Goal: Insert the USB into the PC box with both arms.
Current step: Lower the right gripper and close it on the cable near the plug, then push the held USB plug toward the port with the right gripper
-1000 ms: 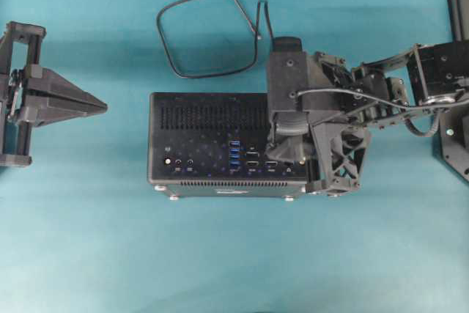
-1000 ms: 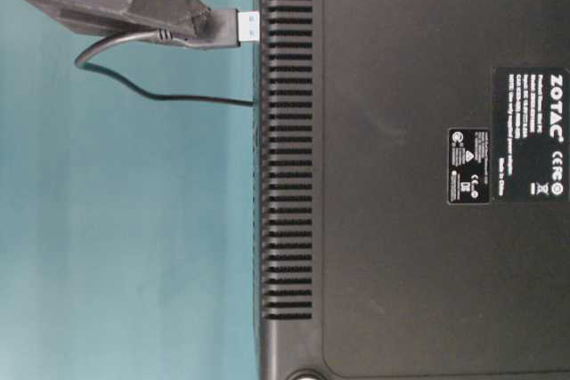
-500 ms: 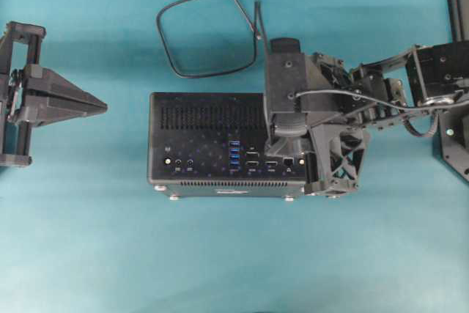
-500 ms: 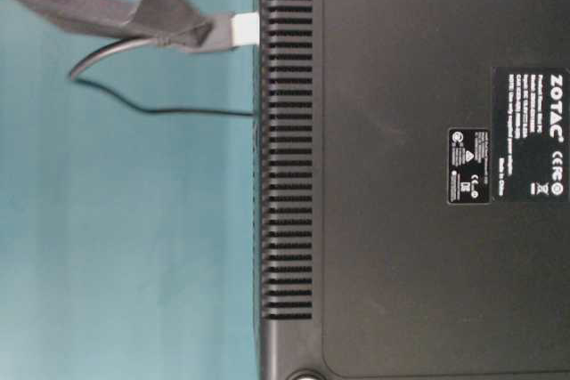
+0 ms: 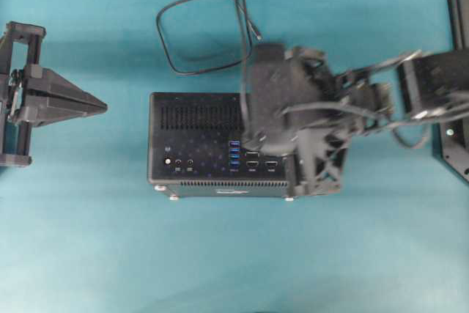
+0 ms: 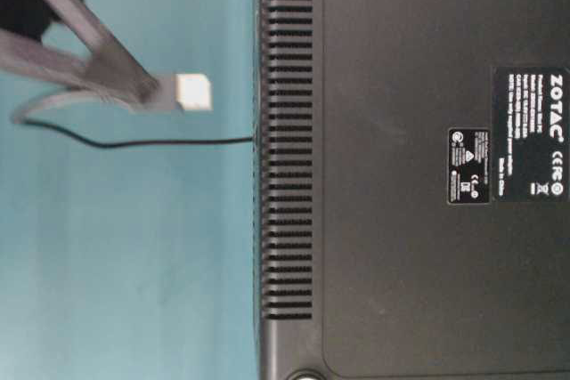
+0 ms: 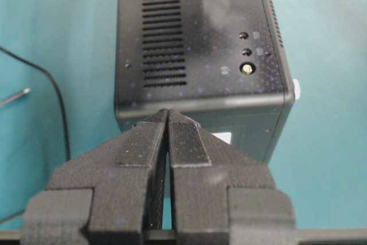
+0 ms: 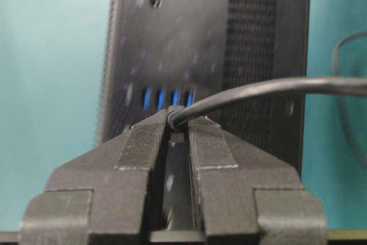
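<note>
We see the right pincer (image 8: 178, 127) clamped on the USB (image 6: 191, 92), with the silver tip poking out past the fingertips in the table-level view, apart from the PC box (image 5: 220, 144) and not yet in any socket. The black cable (image 5: 198, 31) leaves the plug between the fingers and loops over the counter (image 5: 220, 254) toward its far edge. The PC box sits near the middle of the counter, ports facing up, the row of blue ports (image 8: 166, 97) just ahead of the right pincer in its wrist view. The left pincer (image 7: 168, 120) is pressed together on nothing, hovering off the box's left end.

We judge the plug light and rigid, small enough to twist in the grip if held by one corner; the best hold is across its flat plastic body, behind the metal tip, which is roughly where it sits now. The cable is limp but springy, so its loop may tug the plug sideways and deserves slack. The metal tip will scrape rather than bend, yet a crooked push could jam it. The box looks fairly heavy and stiff with smooth sides, but it could slide on the counter under an insertion push, so we would brace its left end with the free arm.
</note>
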`<state>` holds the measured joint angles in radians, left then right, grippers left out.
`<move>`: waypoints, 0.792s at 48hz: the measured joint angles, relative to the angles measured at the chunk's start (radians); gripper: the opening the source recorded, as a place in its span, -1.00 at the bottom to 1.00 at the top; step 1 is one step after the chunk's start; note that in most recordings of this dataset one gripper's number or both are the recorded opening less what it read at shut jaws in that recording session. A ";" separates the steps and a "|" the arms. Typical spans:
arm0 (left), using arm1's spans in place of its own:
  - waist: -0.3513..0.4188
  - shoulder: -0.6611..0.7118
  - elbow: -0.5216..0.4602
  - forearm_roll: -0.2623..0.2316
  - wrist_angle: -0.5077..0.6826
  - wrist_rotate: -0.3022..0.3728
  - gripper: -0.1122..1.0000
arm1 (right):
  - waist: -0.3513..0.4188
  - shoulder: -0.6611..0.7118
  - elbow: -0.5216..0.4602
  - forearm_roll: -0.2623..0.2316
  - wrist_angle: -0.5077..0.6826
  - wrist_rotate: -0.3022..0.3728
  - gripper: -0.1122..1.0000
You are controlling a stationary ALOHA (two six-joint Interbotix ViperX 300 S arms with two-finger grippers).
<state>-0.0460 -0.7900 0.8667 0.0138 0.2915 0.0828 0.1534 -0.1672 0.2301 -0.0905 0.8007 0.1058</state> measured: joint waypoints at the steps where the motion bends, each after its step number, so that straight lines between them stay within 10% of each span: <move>1: 0.000 0.000 0.000 0.002 0.000 -0.002 -0.80 | 0.002 0.005 -0.002 -0.006 -0.005 0.002 -0.64; 38: 0.000 0.000 0.000 0.000 0.000 -0.003 -0.80 | 0.017 0.063 -0.028 -0.153 0.011 0.092 -0.65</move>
<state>-0.0460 -0.7900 0.8667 0.0138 0.2915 0.0798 0.1703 -0.1043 0.2025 -0.2439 0.8115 0.1979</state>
